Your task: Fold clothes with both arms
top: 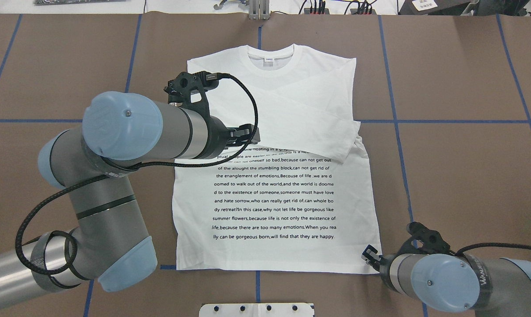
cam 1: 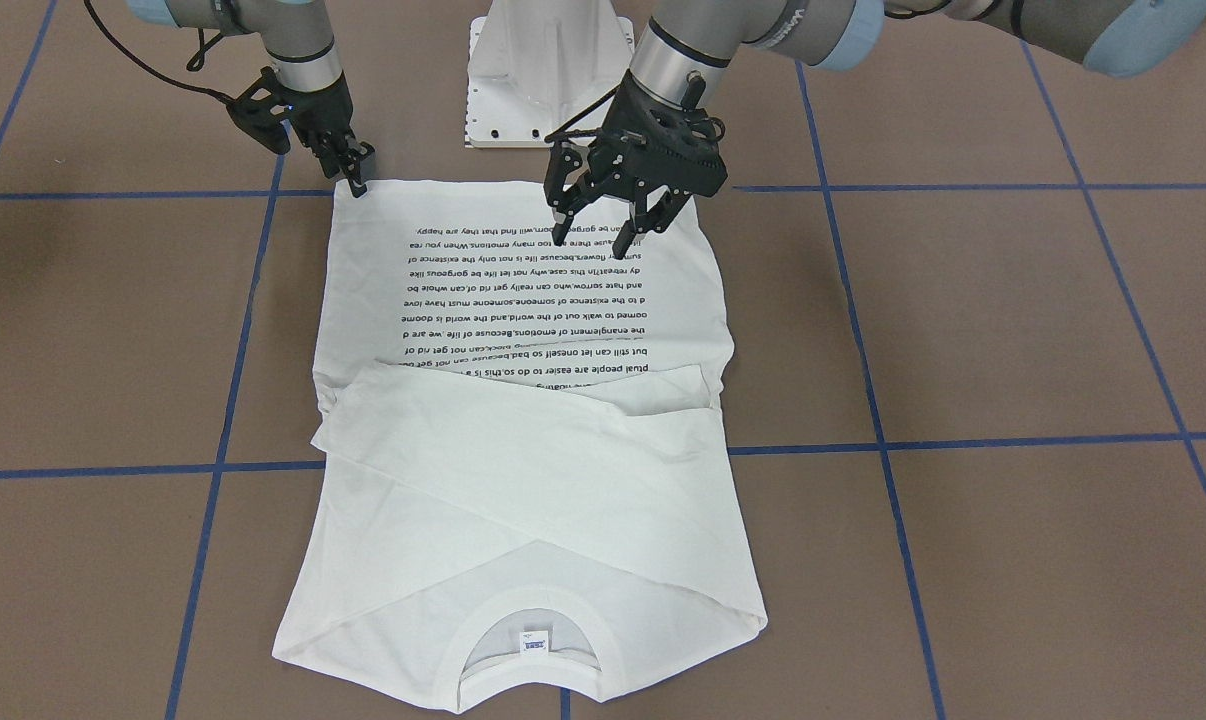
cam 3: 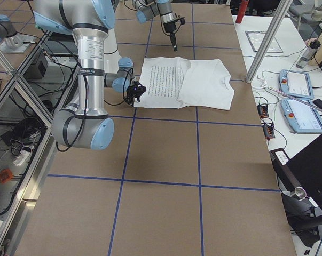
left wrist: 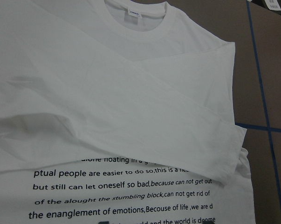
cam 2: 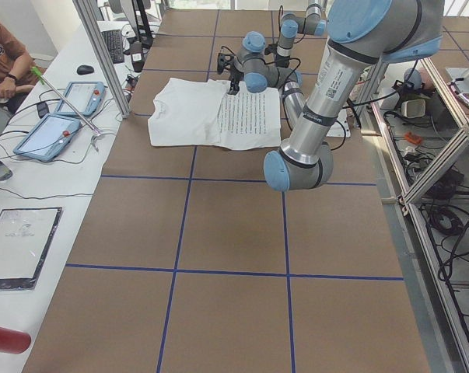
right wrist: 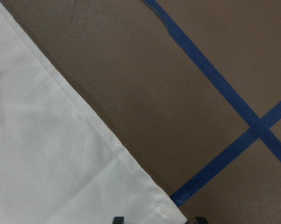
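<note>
Left end effector (cam 1: pixel 595 243) hovers open, empty, above the shirt (cam 1: pixel 523 480); right end effector (cam 1: pixel 357 180), open, straddles its hem corner. We reckon that's for lifting the hem.

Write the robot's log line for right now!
T-shirt: flat, sleeves folded in | left gripper: open, above it | right gripper: open at hem corner

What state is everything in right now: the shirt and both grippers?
White T-shirt: flat, print side up, sleeves folded across the chest, body not yet folded.
Left gripper: jaws open, empty, raised over the printed area.
Right gripper: jaws open, low at the hem corner, not gripping it.
</note>
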Controlling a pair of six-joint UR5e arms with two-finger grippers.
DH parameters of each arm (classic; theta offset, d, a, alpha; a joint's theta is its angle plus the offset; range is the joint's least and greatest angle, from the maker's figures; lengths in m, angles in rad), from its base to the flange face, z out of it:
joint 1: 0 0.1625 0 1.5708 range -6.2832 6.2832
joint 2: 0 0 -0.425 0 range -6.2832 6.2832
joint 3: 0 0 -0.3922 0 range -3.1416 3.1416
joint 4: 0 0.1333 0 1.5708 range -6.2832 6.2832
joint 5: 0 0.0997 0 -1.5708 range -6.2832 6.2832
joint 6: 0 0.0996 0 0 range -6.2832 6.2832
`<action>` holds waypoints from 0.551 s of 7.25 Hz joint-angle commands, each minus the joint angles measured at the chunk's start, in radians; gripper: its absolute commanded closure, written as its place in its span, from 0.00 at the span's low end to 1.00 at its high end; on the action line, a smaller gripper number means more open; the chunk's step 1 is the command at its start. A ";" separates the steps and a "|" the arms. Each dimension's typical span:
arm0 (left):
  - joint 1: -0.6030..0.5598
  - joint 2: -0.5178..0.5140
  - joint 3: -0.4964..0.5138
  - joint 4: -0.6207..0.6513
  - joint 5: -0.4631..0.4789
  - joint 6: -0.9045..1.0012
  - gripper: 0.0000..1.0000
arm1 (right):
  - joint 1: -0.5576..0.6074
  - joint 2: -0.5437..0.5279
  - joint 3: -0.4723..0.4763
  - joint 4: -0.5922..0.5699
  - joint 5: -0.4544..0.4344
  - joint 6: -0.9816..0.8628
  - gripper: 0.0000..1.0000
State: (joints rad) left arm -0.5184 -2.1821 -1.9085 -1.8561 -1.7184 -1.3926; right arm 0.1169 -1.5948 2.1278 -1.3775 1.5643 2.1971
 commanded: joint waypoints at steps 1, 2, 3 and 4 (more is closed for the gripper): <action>0.000 0.007 -0.009 0.000 0.000 0.000 0.27 | -0.005 -0.001 -0.002 0.000 0.010 0.039 0.47; 0.000 0.007 -0.009 0.000 0.002 0.000 0.27 | -0.008 0.001 -0.003 0.002 0.010 0.055 0.69; 0.000 0.008 -0.010 0.000 0.000 0.000 0.27 | -0.007 0.001 -0.005 0.003 0.011 0.058 1.00; 0.000 0.008 -0.009 0.000 0.000 0.000 0.27 | -0.007 0.002 -0.005 0.003 0.011 0.058 1.00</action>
State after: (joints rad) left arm -0.5185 -2.1743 -1.9179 -1.8561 -1.7177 -1.3929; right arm 0.1108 -1.5937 2.1239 -1.3752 1.5746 2.2501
